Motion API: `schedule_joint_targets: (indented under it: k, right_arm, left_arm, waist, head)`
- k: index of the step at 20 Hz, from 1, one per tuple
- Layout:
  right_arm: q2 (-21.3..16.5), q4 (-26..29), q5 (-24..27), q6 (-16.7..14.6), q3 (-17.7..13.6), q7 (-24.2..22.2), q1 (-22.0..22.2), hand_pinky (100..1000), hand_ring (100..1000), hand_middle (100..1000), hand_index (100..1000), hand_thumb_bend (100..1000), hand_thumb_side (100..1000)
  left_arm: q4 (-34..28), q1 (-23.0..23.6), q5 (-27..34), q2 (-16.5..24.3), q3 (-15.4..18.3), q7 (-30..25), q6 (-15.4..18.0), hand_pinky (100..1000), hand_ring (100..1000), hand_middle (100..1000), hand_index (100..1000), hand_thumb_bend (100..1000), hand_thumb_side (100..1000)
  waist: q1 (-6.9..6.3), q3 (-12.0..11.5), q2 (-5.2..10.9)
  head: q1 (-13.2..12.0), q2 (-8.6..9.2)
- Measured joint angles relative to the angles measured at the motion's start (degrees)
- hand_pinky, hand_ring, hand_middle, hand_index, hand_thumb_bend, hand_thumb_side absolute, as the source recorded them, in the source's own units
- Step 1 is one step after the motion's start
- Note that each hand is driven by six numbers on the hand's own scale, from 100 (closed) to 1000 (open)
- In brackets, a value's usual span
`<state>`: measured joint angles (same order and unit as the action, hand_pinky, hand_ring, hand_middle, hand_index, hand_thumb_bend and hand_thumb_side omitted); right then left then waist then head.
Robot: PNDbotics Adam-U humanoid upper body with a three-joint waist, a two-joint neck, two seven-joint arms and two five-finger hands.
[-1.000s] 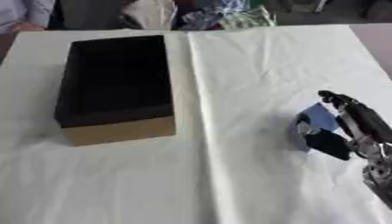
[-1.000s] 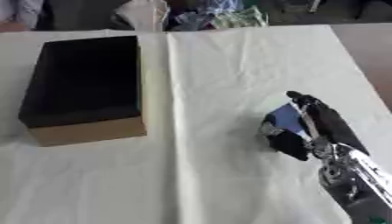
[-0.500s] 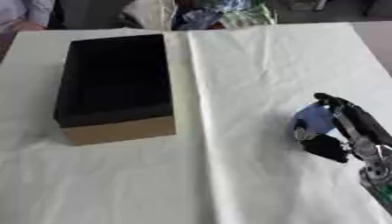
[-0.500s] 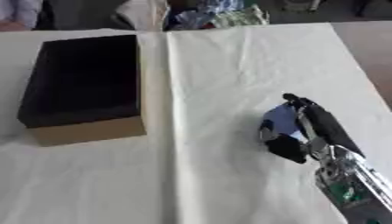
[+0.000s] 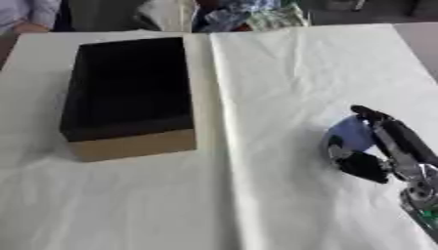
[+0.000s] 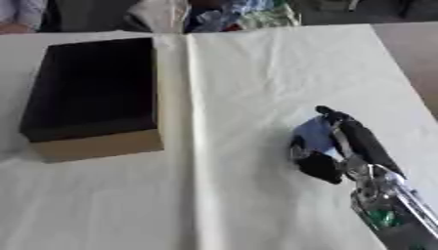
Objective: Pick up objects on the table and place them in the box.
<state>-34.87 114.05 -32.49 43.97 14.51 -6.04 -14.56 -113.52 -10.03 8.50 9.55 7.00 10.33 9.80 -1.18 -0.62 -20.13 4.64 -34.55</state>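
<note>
Right hand, left eye view: black robot right hand (image 5: 386,146) entering from the lower right, fingers and thumb curled round a small pale blue rounded object (image 5: 351,134).
Blue object, left eye view: well to the right of the box and nearer the camera, inside the hand's grasp; I cannot tell whether it sits on the tabletop or is just clear of it.
Box, left eye view: open rectangular cardboard box (image 5: 128,97) with a black interior and tan outer wall, lying on the left half of the cream cloth-covered tabletop (image 5: 256,195); nothing visible inside it.
Left hand, left eye view: absent.
Right hand, right eye view: same clenched hold, the thumb dark below the blue object and the fingers running along its right side.
Box, right eye view: same place, long side running away from the camera, open top facing up.
Clutter, right eye view: blurred fabric and packets beyond the box, past the far tabletop edge.
Step in hand: probably lowering the hand around the object.
Doing it well: keep the fingers wrapped, raise it above the box's near wall, travel left, and only unclench once fully over the dark interior.
</note>
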Motion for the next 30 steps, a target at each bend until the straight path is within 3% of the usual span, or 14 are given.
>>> schedule_joint_targets:
  k: [4,8,19,30]
  right_arm:
    - [0.4,0.0,0.03,0.04,0.05,1.33,0.41,795,803,857,1000,194,263]
    - [0.5,0.0,-0.13,0.06,0.36,2.24,0.48,782,794,846,1000,227,107]
    - [1.79,0.0,-0.41,1.49,0.54,6.52,0.46,672,671,774,1000,100,100]
    - [2.84,0.0,3.45,-2.22,0.36,15.53,2.96,617,628,687,972,100,100]
  left_arm:
    - [0.0,0.0,0.0,0.0,0.0,-0.03,-0.01,1000,687,681,870,100,639]
    - [0.0,0.0,0.0,-0.01,0.0,-0.14,-0.05,1000,687,681,868,100,639]
    - [0.0,0.0,0.06,-0.02,0.0,-0.35,-0.12,1000,689,683,867,100,648]
    - [0.0,-0.08,0.06,-0.02,-0.01,-0.48,-0.04,1000,692,683,864,100,643]
  waist:
    - [-0.16,-0.01,-0.04]
    - [-0.19,-0.08,-0.05]
    - [-0.33,-0.14,-0.05]
    - [-0.27,-0.19,-0.07]
  head:
    - [0.0,0.01]
    - [0.0,0.06]
    - [0.0,0.41]
    - [-0.06,0.44]
